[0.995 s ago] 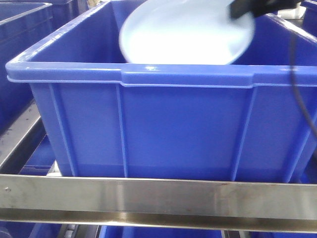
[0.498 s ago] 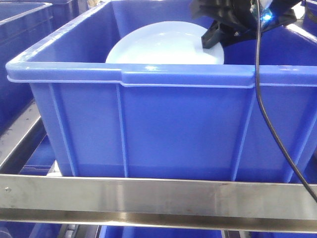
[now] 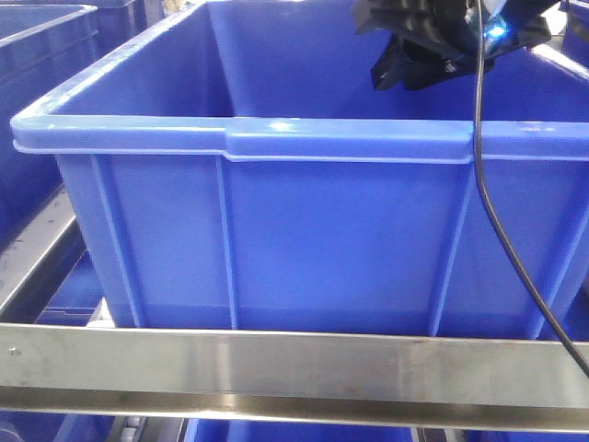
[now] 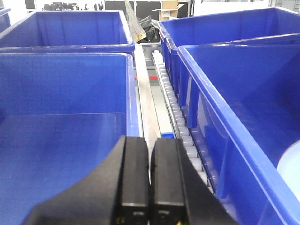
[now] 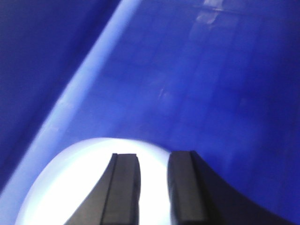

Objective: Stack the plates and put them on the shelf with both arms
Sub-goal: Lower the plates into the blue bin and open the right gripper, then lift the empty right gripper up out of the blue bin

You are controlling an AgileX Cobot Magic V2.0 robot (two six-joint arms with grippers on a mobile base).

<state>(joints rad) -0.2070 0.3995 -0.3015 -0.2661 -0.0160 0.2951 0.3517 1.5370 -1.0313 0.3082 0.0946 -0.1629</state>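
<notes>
Right pincer inside blue crate, over plate.
Right pincer [image 5: 153,187] slightly parted above plate [image 5: 70,187], gripping nothing; left pincer [image 4: 150,180] pressed closed, empty, between crates [image 4: 61,117].

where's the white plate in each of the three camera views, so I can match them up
Exterior front-facing: the plate is not visible; the blue crate's front wall hides the inside.
Left wrist: a pale sliver of the plate at the right edge, down in the right-hand crate.
Right wrist: bottom left, under the right gripper, whose fingers stand apart.
Shared landmark: that blue crate, seen from outside in front and from inside in the right wrist view.
</notes>
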